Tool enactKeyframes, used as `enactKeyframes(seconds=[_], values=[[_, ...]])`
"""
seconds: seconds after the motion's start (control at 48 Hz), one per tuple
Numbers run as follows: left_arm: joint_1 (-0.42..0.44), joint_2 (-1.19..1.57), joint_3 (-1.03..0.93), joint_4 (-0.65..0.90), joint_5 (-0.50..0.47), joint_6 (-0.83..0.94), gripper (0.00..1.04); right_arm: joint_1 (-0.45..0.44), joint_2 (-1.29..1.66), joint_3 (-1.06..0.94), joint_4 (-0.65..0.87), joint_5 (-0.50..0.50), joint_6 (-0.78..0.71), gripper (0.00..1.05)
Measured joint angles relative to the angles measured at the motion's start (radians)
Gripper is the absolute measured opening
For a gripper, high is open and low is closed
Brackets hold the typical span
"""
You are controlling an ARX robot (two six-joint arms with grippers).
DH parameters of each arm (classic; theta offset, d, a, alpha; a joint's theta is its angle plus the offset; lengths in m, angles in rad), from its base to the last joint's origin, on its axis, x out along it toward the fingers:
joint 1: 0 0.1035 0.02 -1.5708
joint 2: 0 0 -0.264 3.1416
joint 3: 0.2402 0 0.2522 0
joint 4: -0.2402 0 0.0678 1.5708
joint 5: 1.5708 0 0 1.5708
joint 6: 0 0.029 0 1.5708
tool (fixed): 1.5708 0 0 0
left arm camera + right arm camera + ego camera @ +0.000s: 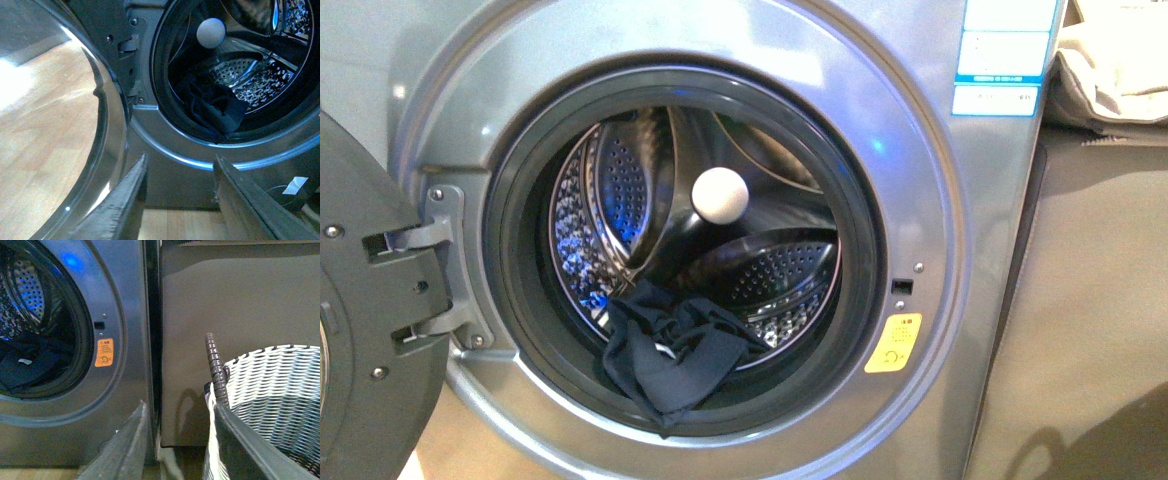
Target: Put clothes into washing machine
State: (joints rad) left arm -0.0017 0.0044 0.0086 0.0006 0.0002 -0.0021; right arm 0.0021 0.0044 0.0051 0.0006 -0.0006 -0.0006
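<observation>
Both pincers parted, empty: left pincer (180, 200) below, short of the clothes (665, 355) draped over the washing machine (930, 200) gasket; right pincer (177, 442) beside, perhaps touching, wicker basket (272, 390).

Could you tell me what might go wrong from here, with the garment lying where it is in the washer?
The dark garment drapes over the rubber gasket instead of lying fully in the drum. Closing the open door now would probably pinch it in the seal, or it may slide out onto the floor. Pushing it deeper risks the left end effector, now open and empty, scraping the gasket.
</observation>
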Motion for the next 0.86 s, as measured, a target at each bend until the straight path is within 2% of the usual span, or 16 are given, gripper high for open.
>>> enactKeyframes(seconds=[0.042,0.209,0.292,0.855], values=[[0.0,0.0,0.0,0.0,0.0,0.0,0.56,0.0,0.0,0.0,0.0,0.0,0.0,0.53],[0.0,0.0,0.0,0.0,0.0,0.0,0.83,0.0,0.0,0.0,0.0,0.0,0.0,0.81],[0.0,0.0,0.0,0.0,0.0,0.0,1.0,0.0,0.0,0.0,0.0,0.0,0.0,0.98],[0.0,0.0,0.0,0.0,0.0,0.0,0.98,0.0,0.0,0.0,0.0,0.0,0.0,0.97]])
